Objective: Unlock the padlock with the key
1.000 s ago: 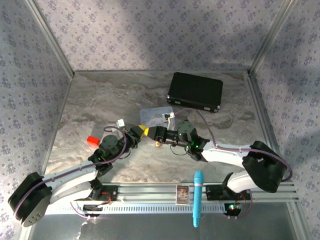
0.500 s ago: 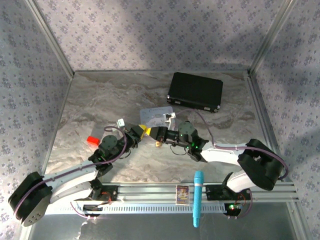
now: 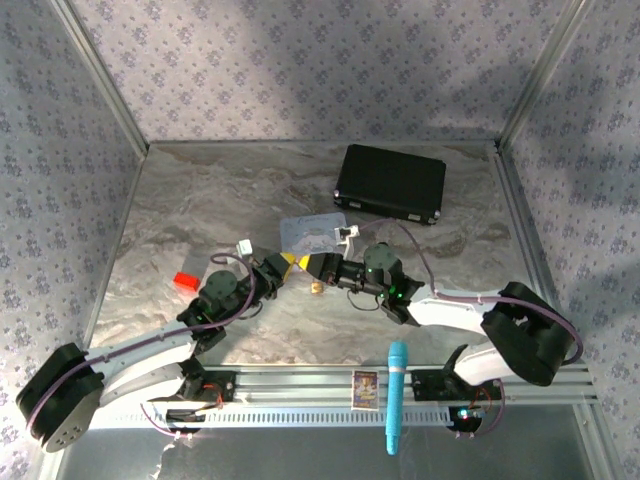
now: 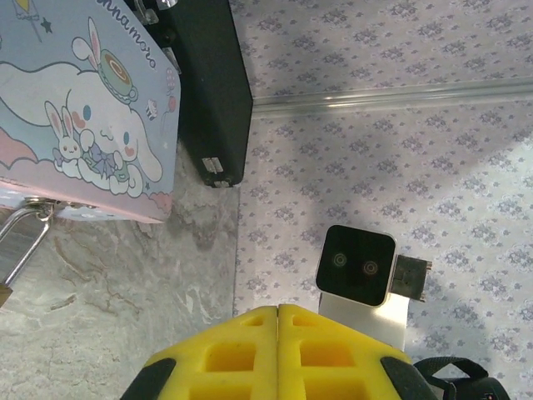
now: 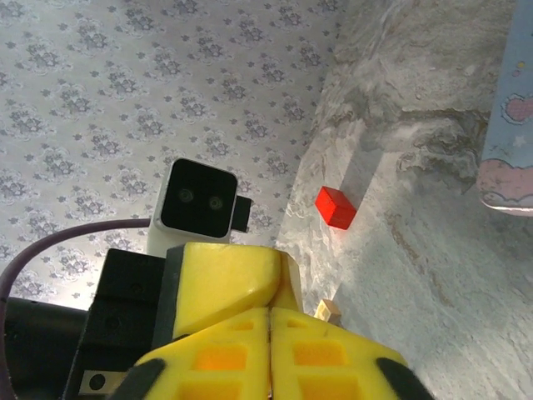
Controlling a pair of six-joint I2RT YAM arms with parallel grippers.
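My left fingers (image 4: pixel 233 358) and right fingers (image 5: pixel 312 358) are each pressed shut, nearly tip to tip, and I cannot make out the key in either pair. The padlock (image 3: pixel 318 288) lies on the table (image 3: pixel 200 200) at 6 o'clock from my right fingers, the nearer pair. Its shackle points toward the Cinnamoroll tin (image 4: pixel 83 108) at 12 o'clock, with bare table at 6.

We noted the padlock (image 3: pixel 318 288) on the table (image 3: pixel 200 200) just in front of the tin (image 3: pixel 305 230); the case (image 3: pixel 391 183) lay behind the tin, to its right; the block (image 3: pixel 185 281) sat well left.
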